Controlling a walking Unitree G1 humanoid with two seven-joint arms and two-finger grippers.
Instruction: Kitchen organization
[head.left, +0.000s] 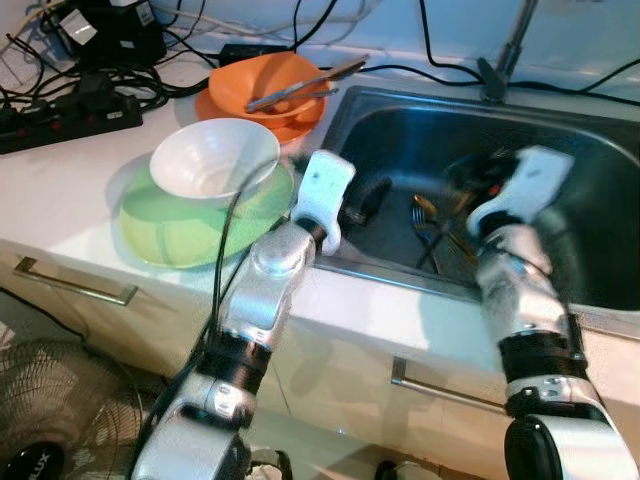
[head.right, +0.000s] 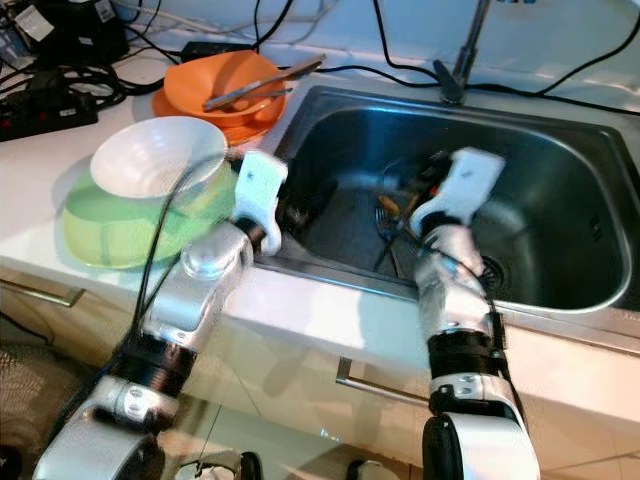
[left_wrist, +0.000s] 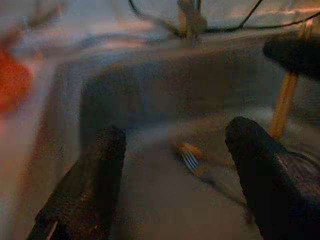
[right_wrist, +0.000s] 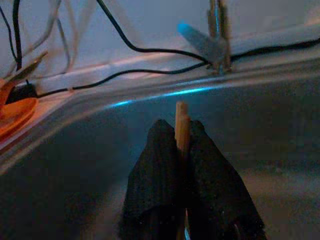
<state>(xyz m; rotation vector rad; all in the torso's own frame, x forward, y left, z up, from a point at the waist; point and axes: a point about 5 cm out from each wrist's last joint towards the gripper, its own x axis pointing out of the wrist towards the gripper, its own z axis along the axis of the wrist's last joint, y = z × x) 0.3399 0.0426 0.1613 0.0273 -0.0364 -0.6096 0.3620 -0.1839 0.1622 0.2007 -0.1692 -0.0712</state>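
Here our right gripper (right_wrist: 182, 145) pinches two thin wooden chopsticks (right_wrist: 181, 120) over the steel sink (head.right: 560, 130), while our left gripper (left_wrist: 175, 150) hangs open above a metal fork (left_wrist: 192, 160) on the sink floor. The hold is near the sticks' tips, so we judge they could swivel or slip back down among the cutlery.

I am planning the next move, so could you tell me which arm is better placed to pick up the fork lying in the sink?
Left, probably. The left gripper is open over the fork; the right gripper is shut on two chopsticks.
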